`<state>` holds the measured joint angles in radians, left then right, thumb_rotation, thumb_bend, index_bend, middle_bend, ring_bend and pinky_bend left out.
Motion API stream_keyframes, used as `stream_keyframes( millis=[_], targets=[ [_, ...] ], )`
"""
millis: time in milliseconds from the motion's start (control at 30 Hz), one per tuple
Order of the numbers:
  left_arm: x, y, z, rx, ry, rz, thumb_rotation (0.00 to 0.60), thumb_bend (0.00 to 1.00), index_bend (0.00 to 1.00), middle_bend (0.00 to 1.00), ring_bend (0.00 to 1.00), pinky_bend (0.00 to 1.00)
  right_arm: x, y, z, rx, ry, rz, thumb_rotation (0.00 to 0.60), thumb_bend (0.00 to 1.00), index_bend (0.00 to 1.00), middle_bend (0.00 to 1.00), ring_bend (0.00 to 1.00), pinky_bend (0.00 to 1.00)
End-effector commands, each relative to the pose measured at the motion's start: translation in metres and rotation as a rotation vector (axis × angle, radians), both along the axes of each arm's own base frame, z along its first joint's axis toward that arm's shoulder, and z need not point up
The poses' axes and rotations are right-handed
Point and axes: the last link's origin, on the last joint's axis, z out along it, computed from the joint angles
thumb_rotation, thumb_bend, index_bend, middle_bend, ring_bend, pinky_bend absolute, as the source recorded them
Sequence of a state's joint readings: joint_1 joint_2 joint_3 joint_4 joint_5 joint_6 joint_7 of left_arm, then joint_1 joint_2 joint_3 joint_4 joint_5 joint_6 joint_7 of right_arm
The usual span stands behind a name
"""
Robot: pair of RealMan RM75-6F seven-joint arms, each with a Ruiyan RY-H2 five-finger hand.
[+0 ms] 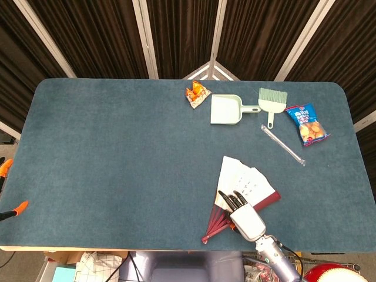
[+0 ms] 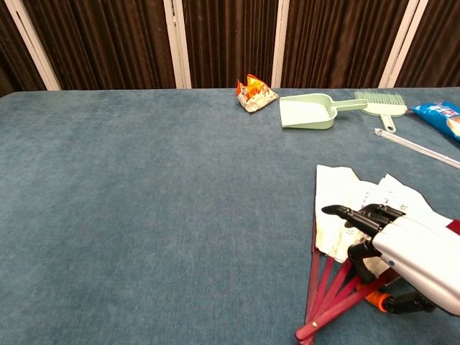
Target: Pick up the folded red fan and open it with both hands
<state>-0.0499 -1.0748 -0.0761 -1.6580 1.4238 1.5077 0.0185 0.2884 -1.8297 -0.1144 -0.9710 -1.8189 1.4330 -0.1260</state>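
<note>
Right hand [image 2: 402, 248] fingers [image 2: 345, 213] resting over half-open fan [image 2: 338, 215] on table [image 2: 144, 215]

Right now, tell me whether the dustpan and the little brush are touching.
Cannot tell. In the head view the dustpan handle tip reaches the brush handle; in the chest view they overlap, but contact is not plain.

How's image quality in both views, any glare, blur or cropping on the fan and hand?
Head view: even, soft light, no glare; fan and right hand sharp, forearm cut by the bottom edge. Chest view: also sharp, faint shadow under the hand; the fan's pivot end sits at the frame's bottom edge.
</note>
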Motion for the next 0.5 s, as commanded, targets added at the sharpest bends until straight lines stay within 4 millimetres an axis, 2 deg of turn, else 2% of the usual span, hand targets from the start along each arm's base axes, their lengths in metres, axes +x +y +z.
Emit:
stream_keyframes(
  millis=[33, 233, 333, 500],
  targets=[
    [0.0, 0.0, 0.0, -0.001, 0.0, 0.0, 0.6, 0.21, 0.0, 0.0, 0.0, 0.15, 0.0, 0.0, 0.002, -0.004, -0.004, 0.001, 0.6, 0.41, 0.72, 0.11, 0.24, 0.17],
    [0.0, -0.001, 0.0, -0.001, -0.004, -0.002, 0.6, 0.21, 0.0, 0.0, 0.0, 0.15, 0.004, -0.001, 0.011, 0.009, -0.021, 0.023, 0.6, 0.42, 0.72, 0.11, 0.24, 0.17],
    [0.0, -0.001, 0.0, -0.002, -0.007, -0.003, 0.6, 0.21, 0.0, 0.0, 0.0, 0.15, 0.009, -0.005, 0.022, 0.03, -0.004, 0.048, 0.6, 0.42, 0.72, 0.11, 0.24, 0.17],
    [0.001, -0.001, 0.0, -0.007, -0.008, -0.007, 0.6, 0.21, 0.0, 0.0, 0.0, 0.15, 0.034, -0.013, 0.046, 0.107, -0.024, 0.053, 0.6, 0.42, 0.74, 0.12, 0.24, 0.17]
  ],
)
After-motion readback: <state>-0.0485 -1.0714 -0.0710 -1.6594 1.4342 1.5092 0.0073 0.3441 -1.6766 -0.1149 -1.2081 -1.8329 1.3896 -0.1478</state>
